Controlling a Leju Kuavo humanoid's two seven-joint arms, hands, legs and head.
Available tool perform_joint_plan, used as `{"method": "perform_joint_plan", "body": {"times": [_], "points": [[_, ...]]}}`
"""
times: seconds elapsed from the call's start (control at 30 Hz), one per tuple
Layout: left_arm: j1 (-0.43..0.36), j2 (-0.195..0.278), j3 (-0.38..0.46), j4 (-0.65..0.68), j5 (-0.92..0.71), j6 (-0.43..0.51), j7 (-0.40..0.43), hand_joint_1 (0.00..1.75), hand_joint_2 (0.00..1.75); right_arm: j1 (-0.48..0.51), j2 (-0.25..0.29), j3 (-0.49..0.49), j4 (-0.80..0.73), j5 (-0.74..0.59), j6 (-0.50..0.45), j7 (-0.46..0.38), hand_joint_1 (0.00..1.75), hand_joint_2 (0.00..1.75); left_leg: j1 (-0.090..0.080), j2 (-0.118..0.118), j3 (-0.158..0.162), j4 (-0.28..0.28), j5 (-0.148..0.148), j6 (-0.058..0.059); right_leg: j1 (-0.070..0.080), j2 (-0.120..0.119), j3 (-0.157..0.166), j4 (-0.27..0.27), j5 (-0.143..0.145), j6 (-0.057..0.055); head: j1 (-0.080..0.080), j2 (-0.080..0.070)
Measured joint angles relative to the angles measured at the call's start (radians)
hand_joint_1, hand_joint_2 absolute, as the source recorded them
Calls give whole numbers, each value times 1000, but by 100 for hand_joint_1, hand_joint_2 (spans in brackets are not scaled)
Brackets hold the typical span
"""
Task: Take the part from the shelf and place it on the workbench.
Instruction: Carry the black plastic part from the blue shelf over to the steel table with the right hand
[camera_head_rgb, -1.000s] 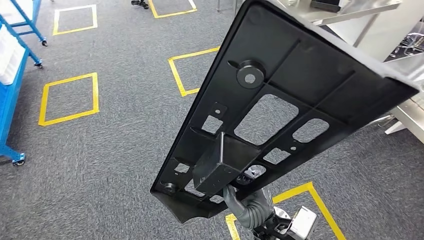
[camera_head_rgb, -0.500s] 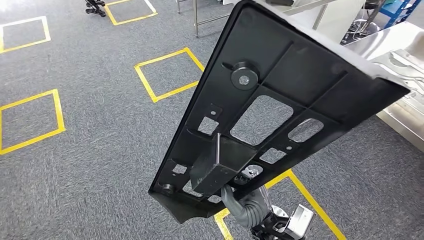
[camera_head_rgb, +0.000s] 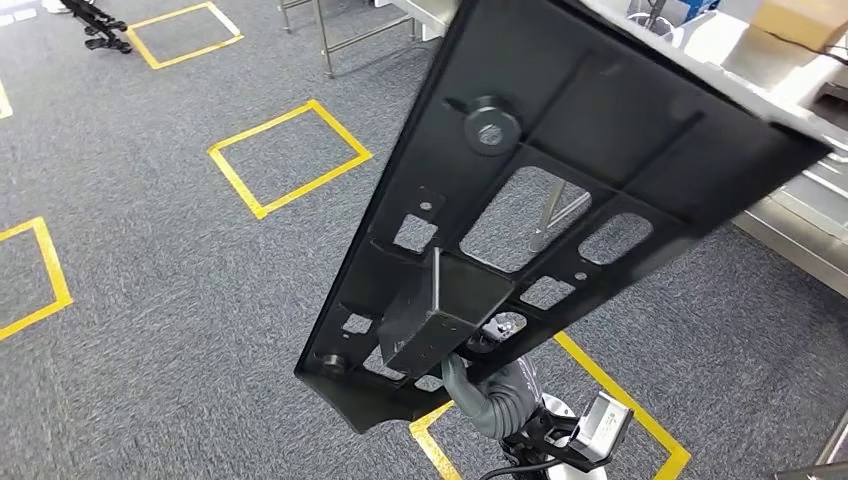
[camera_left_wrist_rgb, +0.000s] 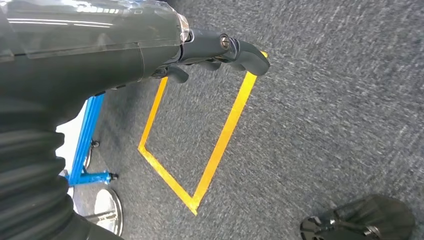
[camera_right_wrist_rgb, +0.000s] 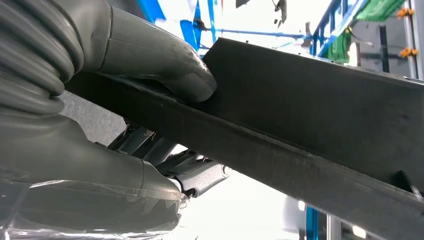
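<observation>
The part (camera_head_rgb: 600, 120) is a long black plastic panel with several cut-outs and a boxy block on its underside. It stands tilted in front of me, its far end reaching toward the steel workbench (camera_head_rgb: 800, 225) at the right. My right hand (camera_head_rgb: 495, 395) grips its near end from below. In the right wrist view the grey thumb (camera_right_wrist_rgb: 165, 65) presses on the part (camera_right_wrist_rgb: 310, 100) and the darker fingers (camera_right_wrist_rgb: 200, 175) wrap under its edge. My left hand (camera_left_wrist_rgb: 210, 47) hangs over the carpet, fingers loosely apart, holding nothing.
Grey carpet with yellow tape squares (camera_head_rgb: 290, 160) spreads to the left and under me. A steel table frame (camera_head_rgb: 330, 30) stands at the back. A cardboard box (camera_head_rgb: 805, 20) lies on the bench top at far right. A blue cart frame (camera_left_wrist_rgb: 85, 145) stands beside my left arm.
The whole view has swung right: the floor squares slid left and the steel workbench came further into the picture. The part stays in my right hand, held the same way.
</observation>
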Motion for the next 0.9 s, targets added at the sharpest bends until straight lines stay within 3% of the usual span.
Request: {"method": "perform_joint_plan", "body": {"times": [0.07,0.13,0.17,0.2,0.23,0.27,0.3,0.37,0.43,0.5,0.53,0.6,0.67,0.73,0.77,0.8,0.83,0.9], "points": [[-5,0,0,0,-1,1,3,0,175,-4,2,0,0,-2,-1,3,175,175,2,-27,-8,30,-25,-10,-7,21,2,-8,7,-11,0,0],[-5,1,0,0,-1,1,8,0,175,-9,4,1,1,-2,-1,7,175,175,5,-77,-55,140,-87,-16,-11,42,4,-12,11,-18,0,0],[-3,2,0,0,-1,1,11,0,175,-11,5,2,2,-2,-1,9,175,175,6,-91,-89,213,-119,-17,-11,54,3,-11,11,-20,0,0],[-1,3,0,0,0,1,13,0,175,-11,6,2,3,-2,0,10,175,175,7,-97,-118,272,-136,-19,-11,68,3,-10,12,-20,0,0],[1,4,1,0,1,1,14,0,175,-11,6,2,4,-2,0,11,175,175,7,-100,-133,298,-134,-20,-11,82,3,-9,12,-20,0,0],[3,5,1,0,3,1,15,0,175,-12,6,2,6,-2,0,12,175,175,9,-102,-129,282,-112,-20,-11,97,4,-8,11,-20,0,0],[4,6,1,0,4,1,15,0,175,-12,6,2,6,-2,0,12,175,175,11,-109,-107,226,-73,-19,-11,111,6,-6,11,-18,0,0],[6,8,2,0,7,2,15,0,175,-15,9,2,7,-2,2,12,175,175,18,-152,-48,83,-7,-18,-12,136,4,1,7,-11,0,0],[7,8,3,0,9,4,13,0,175,-18,12,2,7,-3,4,14,175,175,19,-184,-21,18,9,-13,-13,158,-4,6,8,1,0,0],[5,9,4,0,11,6,10,0,175,-19,14,2,8,-4,8,16,175,175,18,-170,-19,14,10,-2,-15,178,-12,5,13,16,0,0],[4,9,4,0,12,7,8,0,175,-19,14,2,8,-4,10,17,175,175,18,-158,-19,10,13,6,-16,172,-15,9,10,21,0,0],[3,9,5,0,14,7,6,0,175,-23,14,1,10,-4,13,18,175,175,19,-132,-18,1,19,21,-13,123,-44,66,-26,27,0,0],[4,9,6,0,13,7,4,0,175,-27,14,1,14,-4,16,18,175,175,15,-105,-20,0,20,28,-13,71,-107,195,-91,31,0,0],[4,10,6,0,11,6,3,0,175,-28,14,1,19,-5,17,18,175,175,11,-77,-22,0,19,29,-16,56,-154,291,-119,34,0,0],[3,10,6,0,10,4,2,0,175,-28,14,1,21,-5,18,18,175,175,10,-63,-21,0,19,29,-17,53,-151,287,-106,34,0,0],[0,10,6,0,8,3,2,0,175,-28,14,1,22,-5,18,18,175,175,9,-52,-20,0,18,28,-17,46,-127,241,-78,32,0,0],[-2,9,6,0,7,2,2,0,175,-29,14,1,23,-5,18,19,175,175,9,-41,-18,0,17,27,-15,30,-86,169,-44,27,0,0],[-5,8,6,0,6,1,4,0,175,-33,16,1,23,-4,18,23,175,175,4,-23,-14,2,13,20,-4,-15,-15,37,-3,15,0,0]]}}
